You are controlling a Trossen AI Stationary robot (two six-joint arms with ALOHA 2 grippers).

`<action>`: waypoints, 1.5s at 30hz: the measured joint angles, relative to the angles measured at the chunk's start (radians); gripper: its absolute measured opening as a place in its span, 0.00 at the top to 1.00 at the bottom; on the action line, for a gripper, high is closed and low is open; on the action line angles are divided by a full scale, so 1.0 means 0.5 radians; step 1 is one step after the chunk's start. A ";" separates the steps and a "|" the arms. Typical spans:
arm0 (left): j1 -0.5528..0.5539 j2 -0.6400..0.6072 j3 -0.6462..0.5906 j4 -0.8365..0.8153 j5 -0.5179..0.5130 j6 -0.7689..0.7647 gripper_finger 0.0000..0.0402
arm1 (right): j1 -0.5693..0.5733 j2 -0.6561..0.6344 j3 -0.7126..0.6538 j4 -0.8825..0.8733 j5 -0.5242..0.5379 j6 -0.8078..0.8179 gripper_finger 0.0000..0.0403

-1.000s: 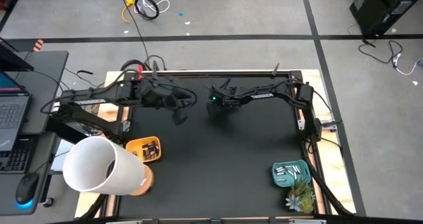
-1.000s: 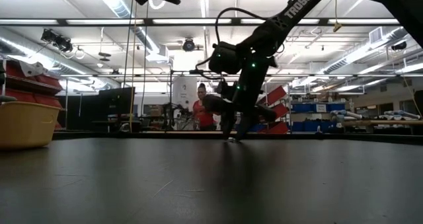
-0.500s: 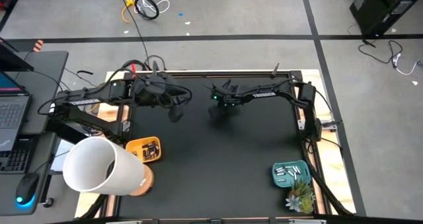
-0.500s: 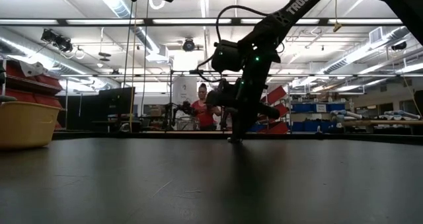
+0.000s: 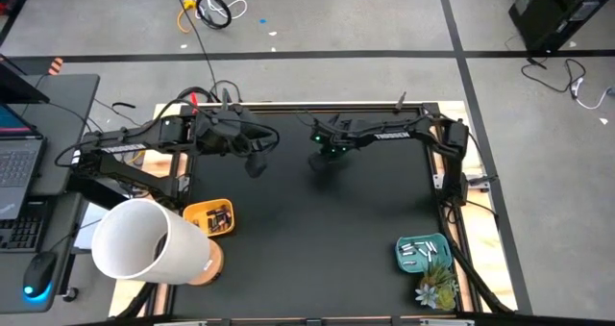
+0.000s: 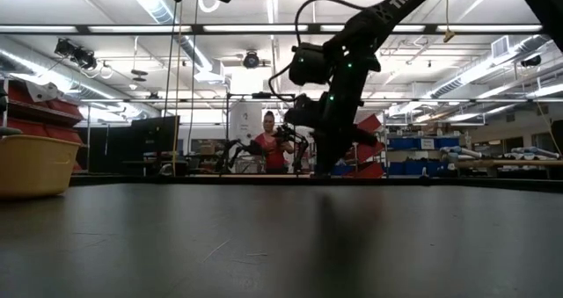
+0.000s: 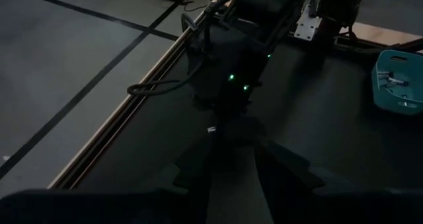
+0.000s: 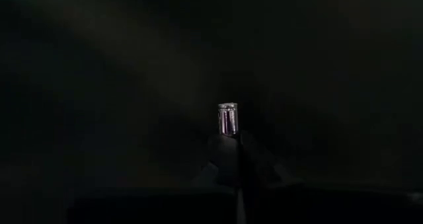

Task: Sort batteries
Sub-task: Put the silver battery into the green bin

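Note:
One small silvery battery [image 8: 228, 119] sticks out from between the fingertips of my right gripper [image 8: 229, 139], which is shut on it. This gripper [image 5: 327, 161] hangs over the far middle of the black mat and points steeply down. My left gripper [image 5: 255, 164] hovers higher, a little to its left, open, with nothing between its fingers [image 7: 198, 163]. In the left wrist view the battery [image 7: 211, 130] is a pale speck under the right gripper. Dark batteries lie in a yellow tray [image 5: 197, 211] at the near left. Pale batteries lie in a teal tray [image 5: 404, 241] at the near right. My right gripper pinches the battery by one end [image 8: 229, 133] between its two fingertips. The other end juts out past the tips, along the line of the fingers. The fingers come from above, pointing steeply down. The low view shows the fingertips [image 6: 322, 170] a little above the mat.
A large white cylinder [image 5: 144, 241] stands at the near left corner beside the yellow tray. A small plant [image 5: 437, 288] sits by the teal tray. The mat's wooden far edge [image 7: 132, 112] runs close behind both grippers. A person stands in the room beyond the table [image 6: 268, 149].
My right gripper has shut on the battery on the mat. It then rose a little and turned at the wrist, lifting the battery off the mat.

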 joint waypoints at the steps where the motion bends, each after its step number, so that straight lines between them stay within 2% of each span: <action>1: 0.000 0.000 0.000 0.000 0.000 -0.002 0.68 | 0.007 -0.016 0.000 -0.001 0.016 -0.013 1.00; 9: 0.000 0.000 0.000 0.000 -0.009 -0.029 0.68 | 0.034 -0.166 0.004 -0.042 -0.046 -0.086 1.00; 17: 0.002 0.067 0.001 0.126 -0.048 0.156 0.68 | 0.129 -0.535 0.007 -0.491 -0.043 -0.209 1.00; 22: 0.017 0.171 0.001 0.342 -0.013 0.288 0.68 | 0.260 -0.746 0.008 -0.806 0.053 -0.058 1.00; 24: 0.025 0.215 0.001 0.393 0.034 0.294 0.68 | 0.339 -0.829 0.008 -0.930 0.108 0.078 1.00; 27: 0.028 0.280 0.001 0.464 0.209 0.330 0.68 | 0.499 -0.937 0.008 -1.122 0.171 0.362 1.00; 33: 0.021 0.407 0.001 0.533 0.585 0.505 0.68 | 1.000 -1.110 0.008 -1.502 0.178 1.274 1.00; 36: 0.022 0.420 0.001 0.506 0.602 0.562 0.68 | 1.304 -1.157 0.009 -1.677 0.123 1.763 1.00; 39: 0.035 0.420 0.001 0.521 0.600 0.593 0.68 | 1.582 -1.181 -0.008 -1.770 0.072 2.118 1.00; 42: 0.056 0.420 0.001 0.559 0.599 0.529 0.68 | 1.816 -1.230 -0.172 -1.689 -0.019 2.338 1.00; 45: 0.066 0.430 0.002 0.603 0.548 0.440 0.68 | 1.996 -1.330 -0.451 -1.412 -0.068 2.516 1.00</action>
